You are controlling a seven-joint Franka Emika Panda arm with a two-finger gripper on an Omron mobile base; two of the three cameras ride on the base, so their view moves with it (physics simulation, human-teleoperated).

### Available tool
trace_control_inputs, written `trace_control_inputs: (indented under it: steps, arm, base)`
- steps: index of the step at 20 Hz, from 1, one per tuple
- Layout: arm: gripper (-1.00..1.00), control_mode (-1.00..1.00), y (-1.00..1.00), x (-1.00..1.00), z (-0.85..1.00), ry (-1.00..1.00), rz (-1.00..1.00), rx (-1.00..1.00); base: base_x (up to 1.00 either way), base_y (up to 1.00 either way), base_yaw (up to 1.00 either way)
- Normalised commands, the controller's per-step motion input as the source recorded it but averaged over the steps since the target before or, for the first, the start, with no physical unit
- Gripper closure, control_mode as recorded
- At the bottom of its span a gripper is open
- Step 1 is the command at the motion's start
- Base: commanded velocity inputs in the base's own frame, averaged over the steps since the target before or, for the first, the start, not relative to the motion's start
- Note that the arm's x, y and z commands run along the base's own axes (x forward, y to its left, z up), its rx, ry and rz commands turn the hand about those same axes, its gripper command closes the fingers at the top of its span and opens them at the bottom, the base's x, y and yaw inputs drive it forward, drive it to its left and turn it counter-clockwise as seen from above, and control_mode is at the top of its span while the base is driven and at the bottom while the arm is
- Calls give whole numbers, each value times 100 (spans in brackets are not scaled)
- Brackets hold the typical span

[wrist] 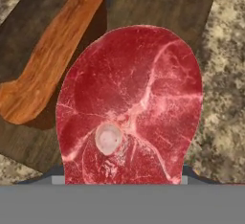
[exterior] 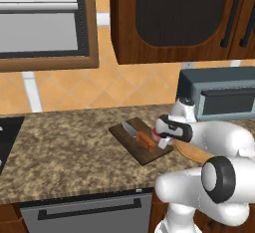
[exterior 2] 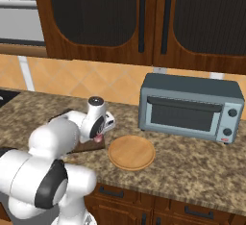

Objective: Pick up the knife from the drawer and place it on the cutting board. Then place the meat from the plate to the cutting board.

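The red-pink meat [wrist: 131, 108] hangs in my gripper [exterior: 164, 141], which is shut on it, just above the near right part of the dark cutting board [exterior: 130, 142]. The knife [exterior: 140, 136] lies flat on the board, its orange handle [wrist: 52, 60] to the left of the meat in the hand view and its grey blade pointing away. The round orange-tan plate [exterior 2: 131, 152] sits bare on the counter to the right of the board. My fingertips show on either side of the meat. Drawers are in view below the counter.
A grey toaster oven [exterior 2: 190, 107] stands at the back right of the granite counter [exterior: 64, 152]. Dark wall cabinets [exterior 2: 144, 17] hang overhead. A dark cooktop edge [exterior: 7, 137] lies at the far left. My own arm hides part of the plate in the left base view.
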Motion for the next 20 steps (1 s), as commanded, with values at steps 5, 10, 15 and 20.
trace_control_inputs:
  steps: [5, 10, 15, 20]
  arm:
    - [100, -100, 43, 34, -20, 4, 6, 0]
    - [-100, -100, 31, 35, -16, 2, 5, 0]
    - [-100, -100, 0, -14, 9, -6, 4, 0]
    - [-100, -100, 0, -37, 22, -11, 0, 0]
  base:
    - [0, 0, 0]
    - [0, 0, 0]
    - [0, 0, 0]
    - [0, 0, 0]
